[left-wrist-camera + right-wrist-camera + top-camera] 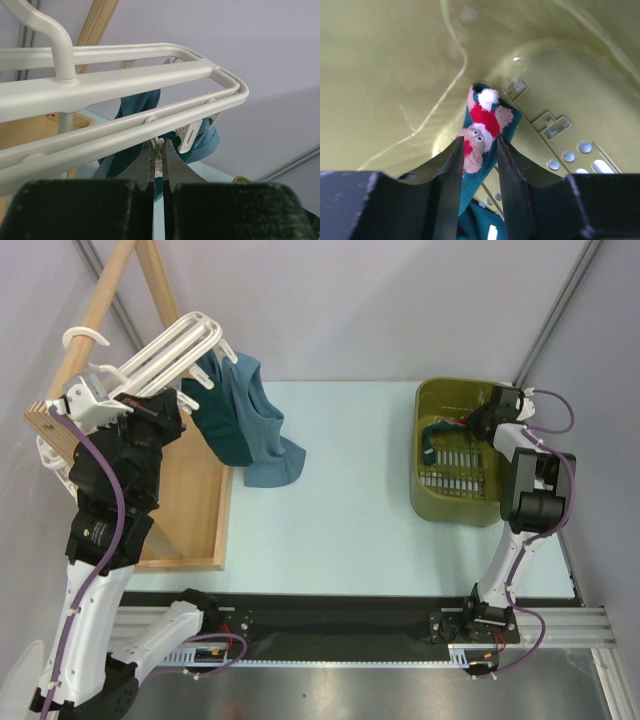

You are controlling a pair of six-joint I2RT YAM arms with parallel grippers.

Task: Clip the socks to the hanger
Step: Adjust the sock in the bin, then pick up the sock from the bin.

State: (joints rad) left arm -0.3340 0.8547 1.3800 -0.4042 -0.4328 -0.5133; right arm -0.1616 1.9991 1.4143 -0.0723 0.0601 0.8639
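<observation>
The white hanger (175, 345) hangs from the wooden rack, with a dark teal sock (225, 430) and a steel-blue sock (265, 435) hanging from it. My left gripper (150, 410) is beside it. In the left wrist view the gripper (158, 154) is shut on a small white clip (159, 145) under the hanger's bars (125, 80); another clip (189, 136) dangles to its right. My right gripper (470, 425) is inside the basket. In the right wrist view the gripper (480, 147) is partly open over a teal sock with a red-and-white motif (485, 125).
The wooden A-frame rack (195, 510) stands at the left, its pole rising behind the hanger. The olive-green basket (430, 505) sits at the right on the pale table. Its slotted floor and curved wall (395, 75) surround the right gripper closely.
</observation>
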